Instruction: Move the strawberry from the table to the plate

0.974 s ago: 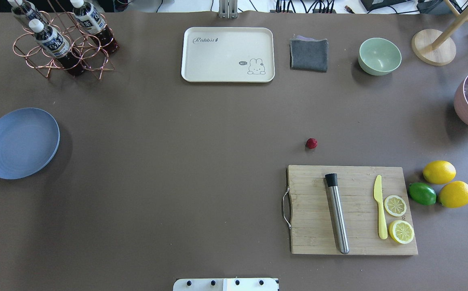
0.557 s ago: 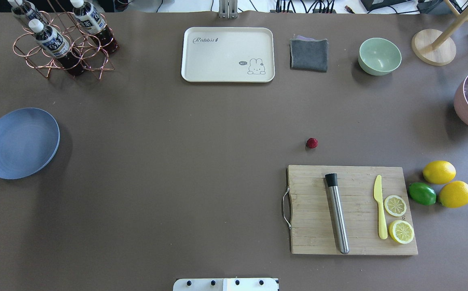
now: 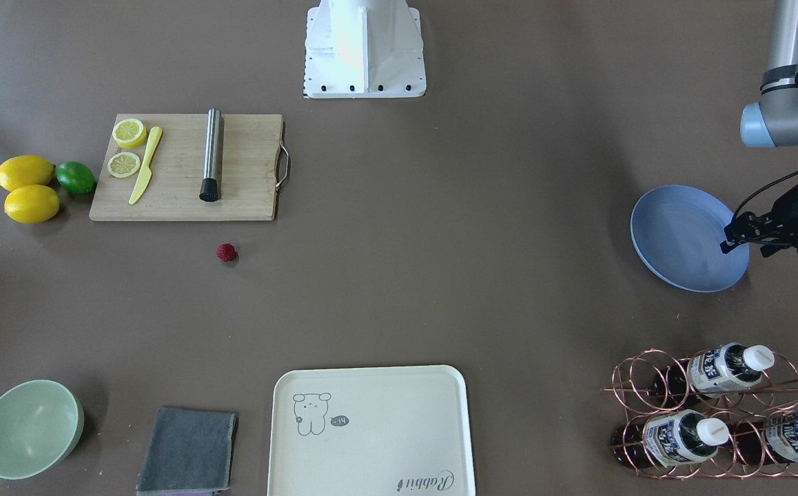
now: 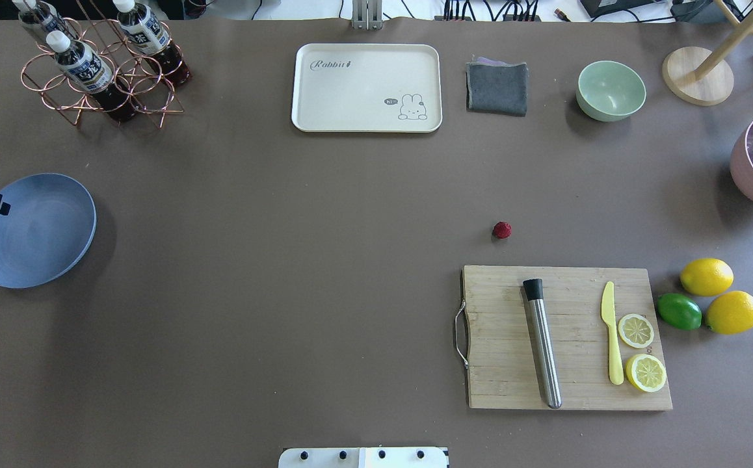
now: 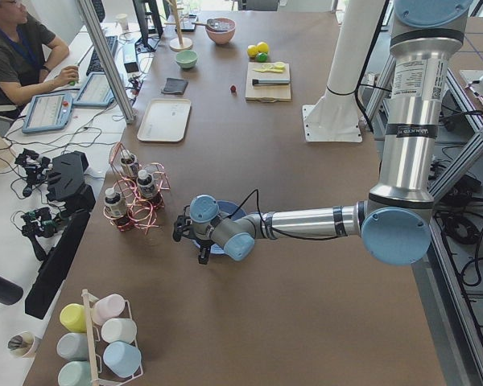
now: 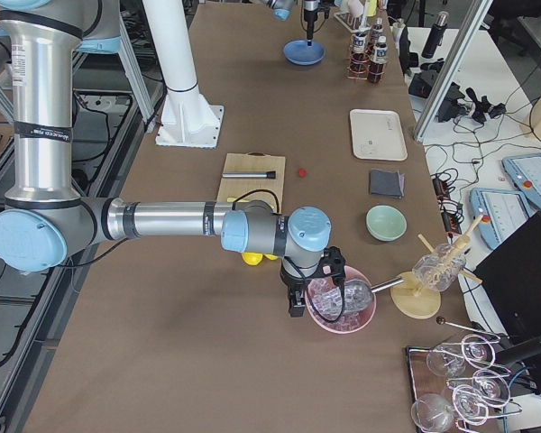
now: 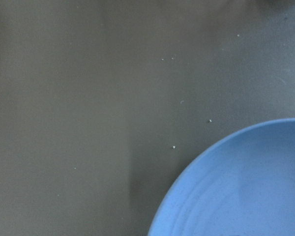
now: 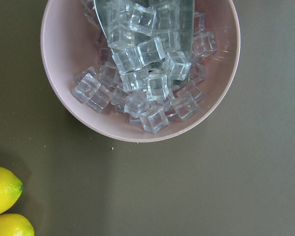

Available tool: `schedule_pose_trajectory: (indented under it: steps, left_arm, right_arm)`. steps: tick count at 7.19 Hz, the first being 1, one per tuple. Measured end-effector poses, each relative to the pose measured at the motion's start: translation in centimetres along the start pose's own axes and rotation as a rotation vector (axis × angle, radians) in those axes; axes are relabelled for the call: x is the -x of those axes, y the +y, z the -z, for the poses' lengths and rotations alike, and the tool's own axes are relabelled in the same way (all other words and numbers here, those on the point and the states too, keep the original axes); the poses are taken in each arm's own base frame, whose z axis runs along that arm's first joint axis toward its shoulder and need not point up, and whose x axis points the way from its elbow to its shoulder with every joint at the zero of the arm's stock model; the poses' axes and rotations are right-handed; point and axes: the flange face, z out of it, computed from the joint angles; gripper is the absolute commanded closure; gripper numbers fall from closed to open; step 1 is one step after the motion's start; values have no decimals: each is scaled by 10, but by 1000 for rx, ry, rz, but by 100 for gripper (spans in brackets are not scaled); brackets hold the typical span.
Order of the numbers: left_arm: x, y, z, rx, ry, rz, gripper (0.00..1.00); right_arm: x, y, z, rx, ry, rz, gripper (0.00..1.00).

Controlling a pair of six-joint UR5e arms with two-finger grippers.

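My left gripper [image 3: 731, 239] hangs tip-down over the outer rim of the plate [image 4: 38, 247], way over at the left edge of the overhead view. I honestly can't tell how far it's open from any angle, and my left wrist cam just shows the plate's curved edge in its lower right corner with bare table [image 4: 285, 273] beside it. The strawberry [image 4: 501, 229] sits on the table right of centre, just above the top edge of the cutting board [image 4: 571, 396], close but not touching. From berry to plate it's one wide stretch of bare table across the middle. The tray [image 4: 367, 123] lies along the top edge, and the bottle rack [image 4: 90, 97] is in the upper left, above the plate and apart from it. My right gripper [image 6: 295, 307] is out by the ice bowl [image 8: 221, 98] at the right edge. It's fully open. Two lemons [image 8: 2, 189] poke into that wrist cam's lower left corner.
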Motion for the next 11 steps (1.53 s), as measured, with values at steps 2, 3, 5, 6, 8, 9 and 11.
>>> schedule_pose_trajectory:
  steps: [2, 3, 5, 6, 8, 9, 11]
  left_arm:
    - [3, 5, -1, -6, 5, -14, 27]
    - [5, 9, -1, -7, 6, -18, 27]
    - [9, 15, -2, -10, 7, -21, 39]
    - [10, 16, -1, -10, 7, -20, 59]
    - [9, 17, -1, -11, 8, -15, 100]
    - [8, 16, 0, -12, 11, -12, 100]
    - [-3, 13, 5, -5, 46, -7, 100]
  right_arm:
    - [1, 0, 1, -3, -2, 4, 0]
    - [2, -1, 2, -5, -2, 6, 0]
    - [5, -2, 5, -12, 0, 16, 0]
    - [5, -2, 6, -14, 0, 18, 0]
    - [6, -2, 7, -15, 1, 21, 0]
    - [6, -3, 7, -16, 1, 22, 0]
    - [13, -8, 13, -31, -11, 28, 0]
